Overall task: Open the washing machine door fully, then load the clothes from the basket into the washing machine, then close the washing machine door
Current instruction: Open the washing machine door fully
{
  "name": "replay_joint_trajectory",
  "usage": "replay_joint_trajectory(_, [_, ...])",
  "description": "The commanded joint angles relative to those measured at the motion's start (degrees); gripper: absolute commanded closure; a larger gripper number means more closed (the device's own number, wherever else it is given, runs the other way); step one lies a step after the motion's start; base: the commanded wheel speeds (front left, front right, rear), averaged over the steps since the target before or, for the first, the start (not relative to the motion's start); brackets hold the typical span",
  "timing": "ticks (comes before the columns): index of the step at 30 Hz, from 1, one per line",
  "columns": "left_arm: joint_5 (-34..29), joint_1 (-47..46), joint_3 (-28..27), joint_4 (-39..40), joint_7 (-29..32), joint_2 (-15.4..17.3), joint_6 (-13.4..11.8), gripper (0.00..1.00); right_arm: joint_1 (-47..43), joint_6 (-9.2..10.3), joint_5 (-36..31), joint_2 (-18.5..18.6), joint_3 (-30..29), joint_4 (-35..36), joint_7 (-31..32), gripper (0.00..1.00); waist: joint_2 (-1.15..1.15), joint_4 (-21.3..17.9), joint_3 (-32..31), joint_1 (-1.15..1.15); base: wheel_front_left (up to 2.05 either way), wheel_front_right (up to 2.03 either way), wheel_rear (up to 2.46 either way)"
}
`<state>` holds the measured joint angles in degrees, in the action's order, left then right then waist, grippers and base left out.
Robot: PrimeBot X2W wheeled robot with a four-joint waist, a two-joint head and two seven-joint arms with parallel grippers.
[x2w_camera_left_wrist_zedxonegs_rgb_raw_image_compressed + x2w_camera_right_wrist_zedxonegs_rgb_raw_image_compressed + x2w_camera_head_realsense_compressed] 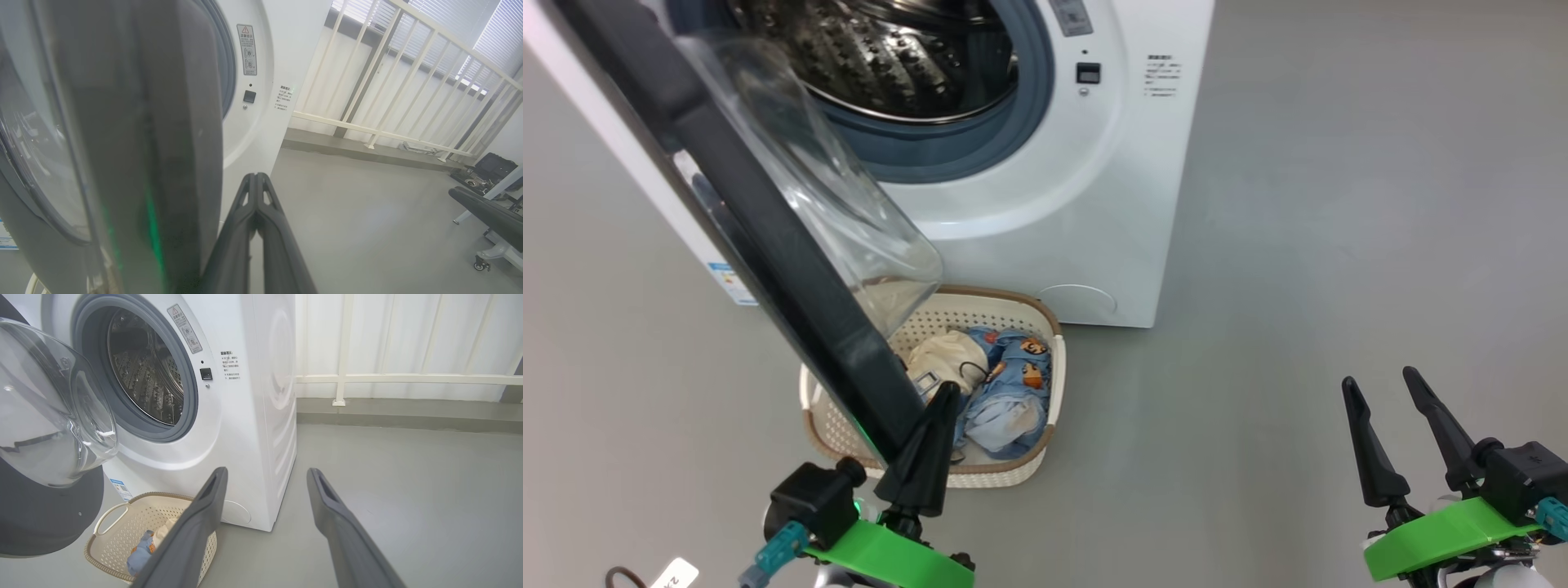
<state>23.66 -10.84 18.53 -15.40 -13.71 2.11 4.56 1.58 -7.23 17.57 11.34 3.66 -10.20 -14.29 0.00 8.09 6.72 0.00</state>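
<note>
The washing machine (1094,204) (253,416) stands with its steel drum (890,57) (143,371) exposed. Its black washing machine door (768,229) (135,143) (45,514) is swung out, the clear bowl window (833,204) (49,416) bulging toward the drum. My left gripper (943,400) (256,179) is shut and empty, its tips right against the door's free edge, just on its inner side. On the floor below sits the basket (1045,343) (122,522) with the clothes (1005,392) (141,549), blue bear-print pieces and a cream one. My right gripper (1380,384) (265,475) hangs open to the right, over bare floor.
Grey floor (1339,204) spreads to the right of the machine. A white railing (408,81) (408,377) runs behind it. A black padded bench (490,216) on castors stands far right in the left wrist view.
</note>
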Motion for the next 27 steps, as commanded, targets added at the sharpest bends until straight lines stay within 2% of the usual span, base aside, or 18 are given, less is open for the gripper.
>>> replay_joint_trajectory(1, [0.7, -2.4, -2.8, 0.7, -0.8, 1.2, -0.3, 1.0, 0.5, -0.25, -0.4, 1.3, 1.4, 1.5, -0.7, 0.0, 0.0, 1.5, 0.1, 0.0, 0.0, 0.0, 0.0])
replay_joint_trajectory(14, [0.9, -1.4, -2.2, 2.0, -1.1, 1.1, -0.9, 1.0, 0.6, -0.25, -0.5, 2.2, 1.6, 1.4, -0.7, 0.0, 0.0, 6.7, -0.2, 0.0, 0.0, 0.0, 0.0])
replay_joint_trajectory(27, [1.0, 1.6, -2.4, 4.2, -1.2, 1.3, -2.9, 1.0, 0.2, -0.25, -0.7, 2.7, 1.7, 1.4, -0.7, 0.0, 0.0, 12.4, -0.4, 0.0, 0.0, 0.0, 0.0])
